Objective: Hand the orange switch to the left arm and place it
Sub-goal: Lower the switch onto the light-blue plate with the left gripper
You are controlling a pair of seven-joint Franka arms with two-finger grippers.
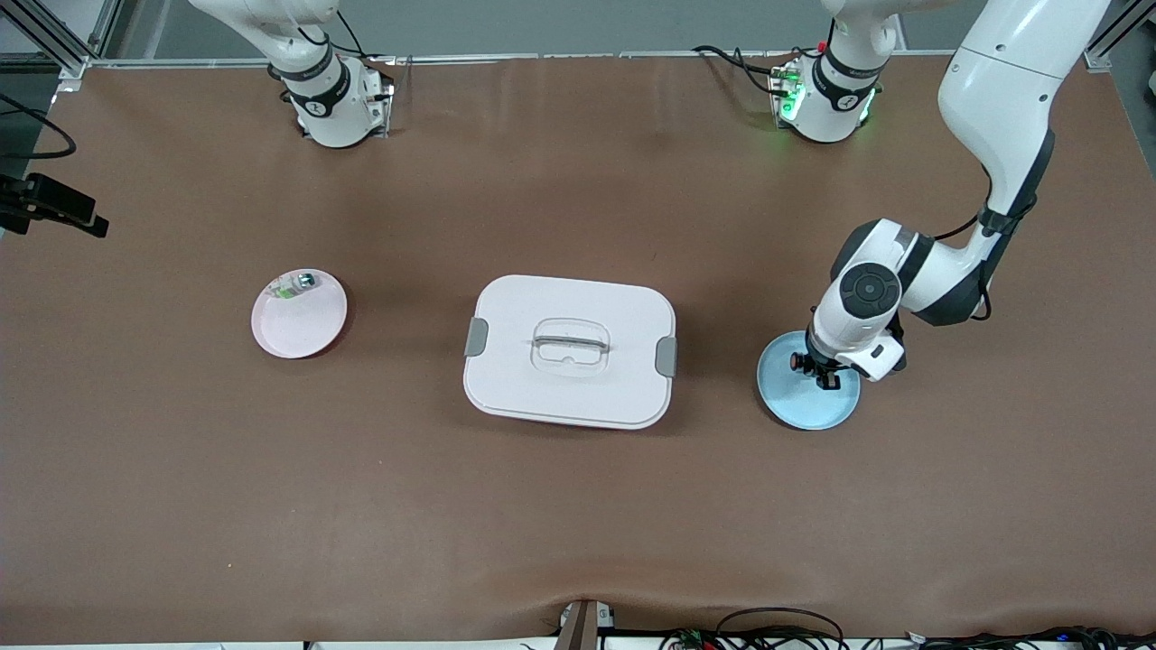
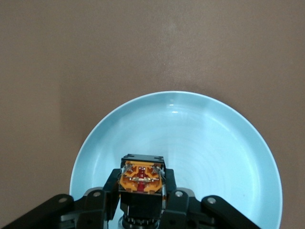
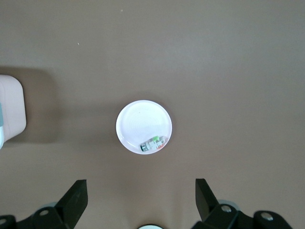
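The orange switch (image 2: 142,177) sits clenched in the left pincer (image 1: 815,370), just over the blue plate (image 1: 787,397) at the left arm's end of the table (image 1: 578,506). The white box (image 1: 569,350) lies mid-table. The right pincer (image 3: 141,199) hangs released, high over the pink plate (image 1: 307,327) holding a pale green part (image 1: 295,285).

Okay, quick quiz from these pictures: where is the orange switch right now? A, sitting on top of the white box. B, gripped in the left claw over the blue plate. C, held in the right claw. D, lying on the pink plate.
B: the left wrist view shows the left claw shut on the orange switch above the blue plate, while the right claw hangs open and empty.
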